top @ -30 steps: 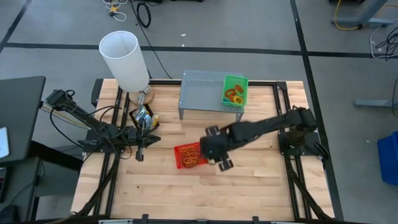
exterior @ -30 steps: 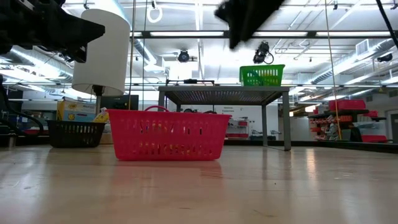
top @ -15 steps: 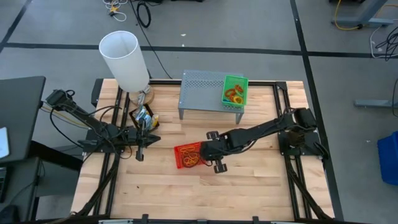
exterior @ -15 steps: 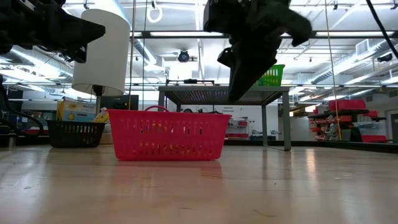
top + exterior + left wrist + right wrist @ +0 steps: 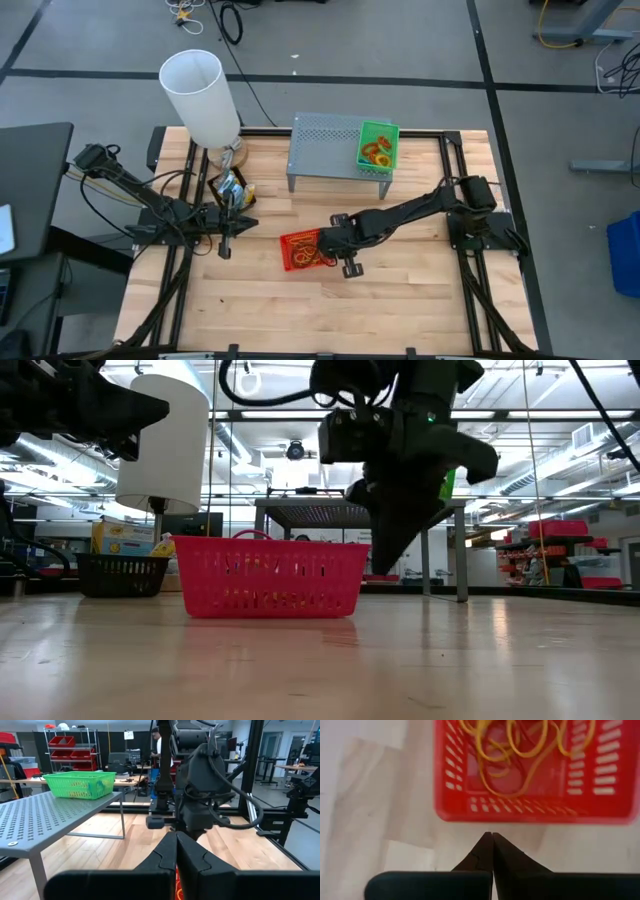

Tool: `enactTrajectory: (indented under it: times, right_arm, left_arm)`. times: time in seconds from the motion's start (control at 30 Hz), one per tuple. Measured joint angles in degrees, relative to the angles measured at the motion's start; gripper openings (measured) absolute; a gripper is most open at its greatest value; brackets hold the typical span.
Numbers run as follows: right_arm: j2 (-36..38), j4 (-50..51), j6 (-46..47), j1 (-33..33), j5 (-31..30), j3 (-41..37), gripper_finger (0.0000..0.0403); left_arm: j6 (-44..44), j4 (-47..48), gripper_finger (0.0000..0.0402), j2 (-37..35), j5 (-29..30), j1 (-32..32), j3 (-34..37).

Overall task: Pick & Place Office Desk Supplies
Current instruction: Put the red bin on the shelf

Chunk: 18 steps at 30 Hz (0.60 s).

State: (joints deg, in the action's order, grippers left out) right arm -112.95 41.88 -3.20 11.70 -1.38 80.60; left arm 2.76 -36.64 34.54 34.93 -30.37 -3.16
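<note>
A small red mesh tray (image 5: 303, 250) holding orange rubber bands (image 5: 520, 750) sits on the wooden table near its middle. My right gripper (image 5: 492, 836) points steeply down, shut, with its tips just outside the tray's right end wall (image 5: 360, 575) and above the table. A narrow strip of bare table shows between the tips and the wall. My left gripper (image 5: 225, 250) waits shut and level at the table's left. A green mesh tray (image 5: 377, 145) with rubber bands rests on the grey perforated stand (image 5: 325, 145).
A tall white lampshade (image 5: 200, 90) stands at the far left. Beside it is a black mesh tray (image 5: 122, 573) with a yellow box in it. Bare wood lies toward the near edge (image 5: 330, 310). Black frame rails run along both sides of the table.
My right gripper has come down from well above the table to the red tray's right end, and moved slightly toward the table's left. The tray and the left arm have kept still.
</note>
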Motion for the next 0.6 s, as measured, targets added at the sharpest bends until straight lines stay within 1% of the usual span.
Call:
enactTrajectory:
  times: [0.17,0.33,0.43,0.5,0.53,0.6]
  right_arm:
    - [0.0,-5.4,-2.3,1.1,3.6,0.0,0.0001]
    - [0.0,-11.2,-5.7,2.8,11.7,0.0,0.0000]
    - [0.2,-12.5,-8.0,3.7,12.1,0.0,0.0000]
    - [0.6,-9.4,-9.3,3.8,11.8,0.7,0.0000]
    - [0.7,-7.3,-10.7,3.8,10.9,1.6,0.0000]
    - [0.7,-0.8,-14.7,4.1,6.4,3.6,0.0000]
  left_arm:
    - [0.0,0.0,0.0005,0.0,0.2,0.0,0.0]
    - [0.1,0.1,0.0005,0.0,0.2,0.0,0.0]
    - [0.2,0.1,0.0005,0.0,0.2,0.0,0.0]
    - [0.2,0.1,0.0005,0.0,0.2,0.0,0.0]
    - [0.2,0.1,0.0005,0.0,0.2,0.0,0.0]
    - [0.2,0.1,0.0005,0.0,0.2,0.0,0.0]
